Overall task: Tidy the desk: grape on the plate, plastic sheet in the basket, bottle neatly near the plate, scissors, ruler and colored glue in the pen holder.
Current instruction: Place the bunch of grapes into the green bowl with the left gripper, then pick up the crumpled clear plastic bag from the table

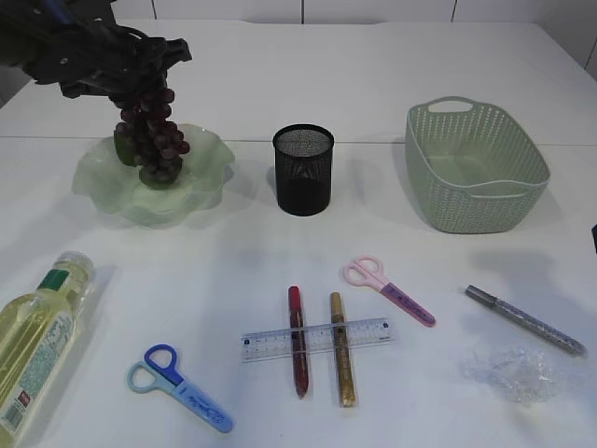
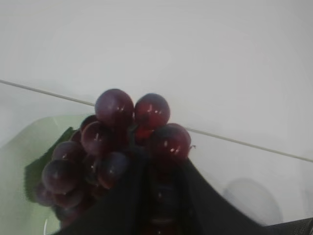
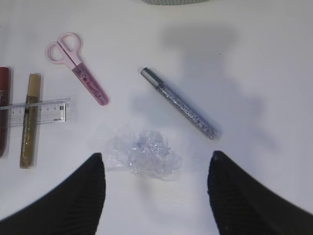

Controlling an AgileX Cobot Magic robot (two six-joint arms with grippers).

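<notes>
In the exterior view the left gripper [image 1: 140,70] is clamped on the top of a dark red grape bunch [image 1: 149,131], which hangs straight below the jaws with its lowest berries at the pale green leaf-shaped plate [image 1: 201,177]. To the right of the jaws stands the black mesh pen holder [image 1: 303,170], and farther right the green woven basket [image 1: 476,168]. Nearer the camera lie a bottle of yellow liquid [image 1: 35,345] on its side, blue scissors [image 1: 179,387], a clear ruler [image 1: 317,340] crossed by a red glue pen [image 1: 298,341] and a gold glue pen [image 1: 342,360], pink scissors [image 1: 387,289], a silver glue pen [image 1: 525,320] and the crumpled plastic sheet [image 1: 511,371].

In the left wrist view the dark fingers [image 2: 122,205] close on the grapes [image 2: 132,132], which bulge just ahead of the jaws and hide much of the plate [image 2: 24,152] behind them.

In the right wrist view the right gripper [image 3: 155,193] is spread wide, holding nothing. The plastic sheet [image 3: 144,155] lies on the table between and just ahead of the two fingers. Beyond it the silver glitter glue pen [image 3: 180,103] lies slantwise; ahead and left are the pink scissors [image 3: 77,67], the ruler end [image 3: 36,112] and the gold glue pen [image 3: 29,120].
</notes>
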